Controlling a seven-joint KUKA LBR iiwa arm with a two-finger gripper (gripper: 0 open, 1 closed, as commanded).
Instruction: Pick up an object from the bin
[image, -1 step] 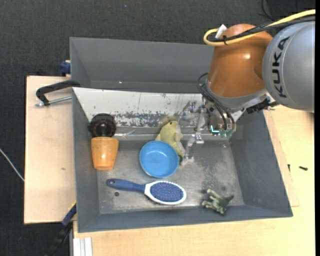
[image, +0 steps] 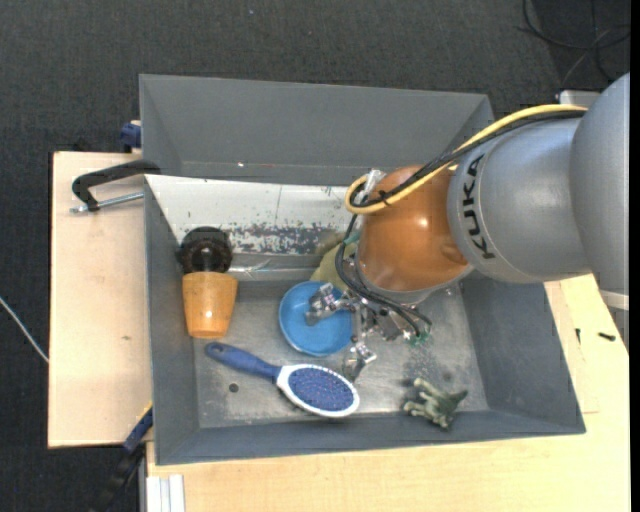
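My gripper (image: 342, 330) is low in the middle of the bin, over the right edge of a round blue dish (image: 305, 325). One metal fingertip (image: 326, 302) is above the dish's upper rim and the other (image: 358, 357) is just past its lower right rim, so the gripper is open with that edge of the dish between them. A hairbrush with a blue handle and a white oval head with blue bristles (image: 318, 388) lies just in front of the dish. Part of a pale yellowish thing (image: 328, 262) shows behind the gripper, mostly hidden by the wrist.
An orange cup (image: 209, 303) lies on its side at the left, with a black round thing (image: 204, 250) behind it. A small green toy figure (image: 434, 404) lies near the front right wall. The arm's orange cover and cables hang over the bin's middle right.
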